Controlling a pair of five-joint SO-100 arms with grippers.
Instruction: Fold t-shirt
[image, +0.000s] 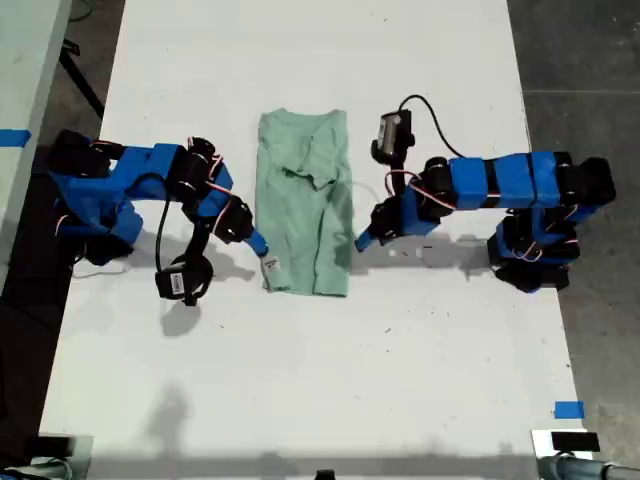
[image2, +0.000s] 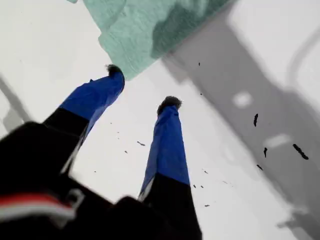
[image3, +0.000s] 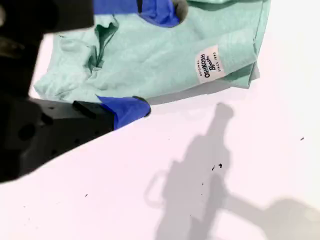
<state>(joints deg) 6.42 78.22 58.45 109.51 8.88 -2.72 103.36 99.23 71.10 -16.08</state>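
The white surface (image: 300, 380) carries the shirt (image: 305, 200) near its middle in the exterior view, folded lengthwise into a narrow strip, rumpled around the collar. One arm (image: 130, 190) reaches in from the exterior view's left, the other arm (image: 500, 190) from its right. My first gripper (image2: 142, 90), on the exterior view's right, has its fingers apart over bare surface, one tip just beside a corner of the shirt. My second gripper (image3: 155, 57) has its fingers apart too, one over the cloth, one at the shirt's edge, clamping nothing. A white label (image3: 211, 64) shows near the hem.
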